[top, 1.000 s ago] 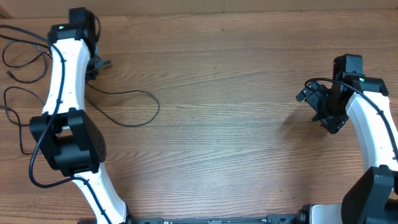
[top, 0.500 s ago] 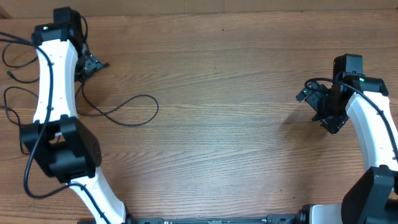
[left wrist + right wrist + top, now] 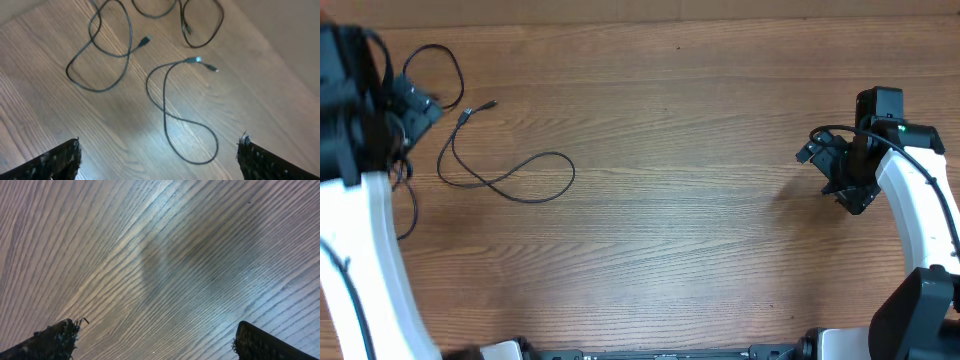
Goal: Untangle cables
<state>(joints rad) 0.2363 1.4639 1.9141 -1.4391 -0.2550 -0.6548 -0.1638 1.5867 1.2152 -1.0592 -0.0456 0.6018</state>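
Three thin black cables lie apart on the wood in the left wrist view. One (image 3: 165,117) snakes through the middle, one (image 3: 92,57) loops at the left, and one (image 3: 217,27) curls at the top. Overhead, one cable (image 3: 570,172) loops on the left half and another (image 3: 458,70) curls behind it. My left gripper (image 3: 159,150) hangs open high above them, holding nothing. It shows blurred at the left edge (image 3: 412,112) of the overhead view. My right gripper (image 3: 828,172) stands open at the far right over bare wood (image 3: 155,332).
The wooden table (image 3: 680,200) runs between the two arms. The left arm's white link (image 3: 360,250) rises large and blurred along the left edge and hides part of the cables there. The table's far edge (image 3: 650,18) runs along the top.
My left gripper has opened and let go of a cable. The arm swung left and up toward the camera, uncovering the cables. The right arm has not moved.
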